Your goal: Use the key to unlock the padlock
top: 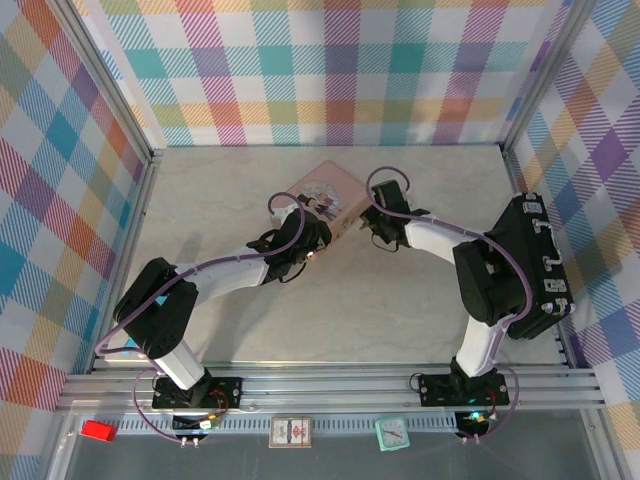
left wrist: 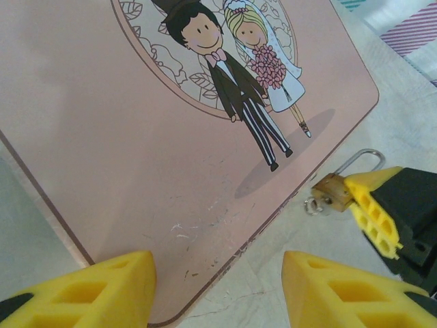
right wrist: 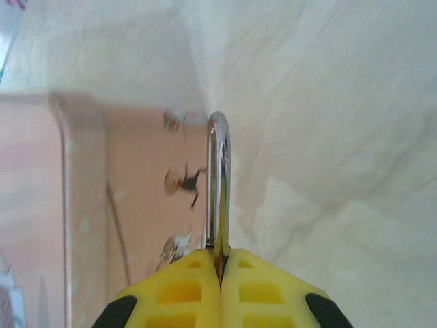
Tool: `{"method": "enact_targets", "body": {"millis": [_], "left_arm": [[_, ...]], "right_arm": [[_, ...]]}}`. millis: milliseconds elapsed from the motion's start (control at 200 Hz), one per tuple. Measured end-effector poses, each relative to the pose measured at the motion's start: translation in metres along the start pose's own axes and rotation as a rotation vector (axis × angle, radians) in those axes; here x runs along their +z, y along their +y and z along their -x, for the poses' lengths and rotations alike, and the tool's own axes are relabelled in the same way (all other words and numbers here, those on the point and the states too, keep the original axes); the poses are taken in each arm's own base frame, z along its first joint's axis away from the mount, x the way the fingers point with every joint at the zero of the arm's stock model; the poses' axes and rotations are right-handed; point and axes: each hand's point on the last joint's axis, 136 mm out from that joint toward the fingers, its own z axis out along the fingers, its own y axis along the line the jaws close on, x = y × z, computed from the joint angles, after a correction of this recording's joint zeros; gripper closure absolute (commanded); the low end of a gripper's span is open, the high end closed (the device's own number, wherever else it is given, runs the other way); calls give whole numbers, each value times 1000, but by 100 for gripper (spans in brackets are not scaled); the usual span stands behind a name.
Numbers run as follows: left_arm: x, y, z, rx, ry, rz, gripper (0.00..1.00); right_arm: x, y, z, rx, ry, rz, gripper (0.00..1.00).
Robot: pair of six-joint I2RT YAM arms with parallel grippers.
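The right jaws are pressed together on the padlock (right wrist: 218, 184), whose thin silvery shackle stands straight out beyond the yellow fingertips (right wrist: 184, 287) in the right wrist view. From the left wrist view, the lock's brass body is pinched at the very tip of those fingers. The shackle loops away to the upper right, and a small silvery ring (left wrist: 314, 205) sits at the body's lower left end. I cannot tell whether the key is among these small parts, as they are too tiny to make out. The padlock is held just beside the right-hand side of the pink tin (left wrist: 102, 137), over the pale marbled table (left wrist: 406, 126). The left jaws stand apart with nothing between them. One yellow finger (left wrist: 116, 287) is over the tin's lid edge and the other is over bare table, near the padlock.
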Motion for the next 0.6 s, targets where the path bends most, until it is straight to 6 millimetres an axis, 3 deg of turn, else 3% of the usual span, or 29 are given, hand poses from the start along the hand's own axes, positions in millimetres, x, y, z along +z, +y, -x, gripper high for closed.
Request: {"method": "enact_targets", "body": {"millis": [130,210,365,500,600], "left_arm": [[0,0,1,6,1,-2,45],[-1,0,3,21,7,-10,38],[-12,3,-1,119,69,-15,31],[-24,17,-5,198,120,7,27],[-41,33,3,222,105,14,25]], "right_arm": [[1,-4,5,-57,9,2,100],[1,-11,-6,-98,50,3,100],[4,-43,-33,-167,166,-34,100],[2,-45,-39,-194,216,1,100],[-1,-50,-42,-214,238,7,74]]}}
